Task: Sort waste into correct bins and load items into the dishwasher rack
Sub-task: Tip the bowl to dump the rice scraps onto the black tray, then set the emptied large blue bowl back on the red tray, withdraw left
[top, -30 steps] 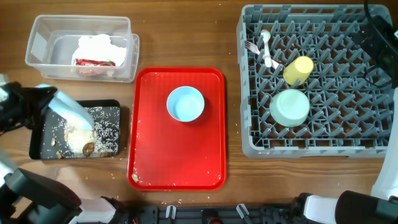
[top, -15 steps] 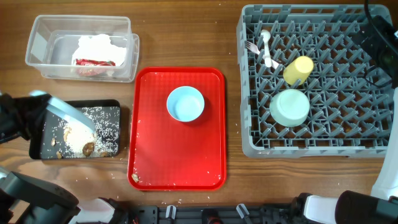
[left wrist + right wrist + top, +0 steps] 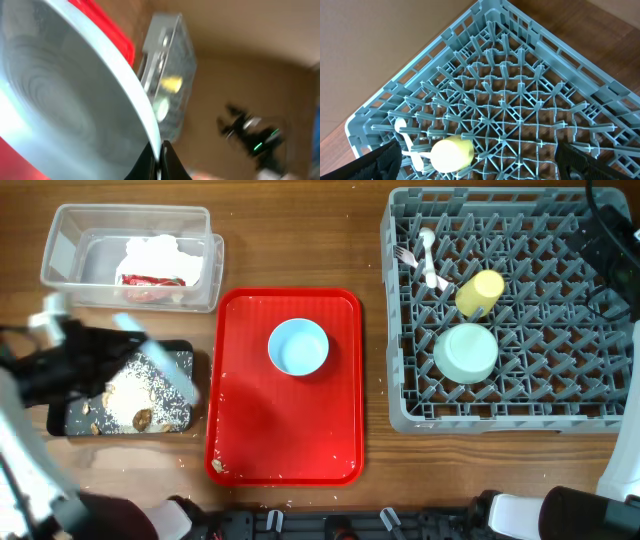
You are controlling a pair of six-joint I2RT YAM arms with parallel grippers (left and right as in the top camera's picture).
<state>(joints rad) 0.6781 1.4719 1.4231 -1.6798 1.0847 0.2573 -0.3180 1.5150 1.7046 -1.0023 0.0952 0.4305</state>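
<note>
overhead: my left gripper (image 3: pixel 105 358) is a motion blur over the black tray (image 3: pixel 70 418), with the light blue plate (image 3: pixel 155 368) tilted above the rice (image 3: pixel 168 395).
left wrist: its fingers are clamped on the plate rim.
right wrist: my right gripper (image 3: pixel 481 161) is spread wide and empty above the dishwasher rack (image 3: pixel 520 100), near the yellow cup (image 3: pixel 451 154).

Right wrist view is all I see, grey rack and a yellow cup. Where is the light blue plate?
Observer: The left gripper holds the light blue plate by its rim, tilted over the shallow black rectangular tray.
Operator: What is on the red tray?
Observer: The small light blue bowl stands on the flat red serving tray.
Operator: And the napkin?
Observer: The crumpled white napkin lies in the clear plastic rectangular tub.
</note>
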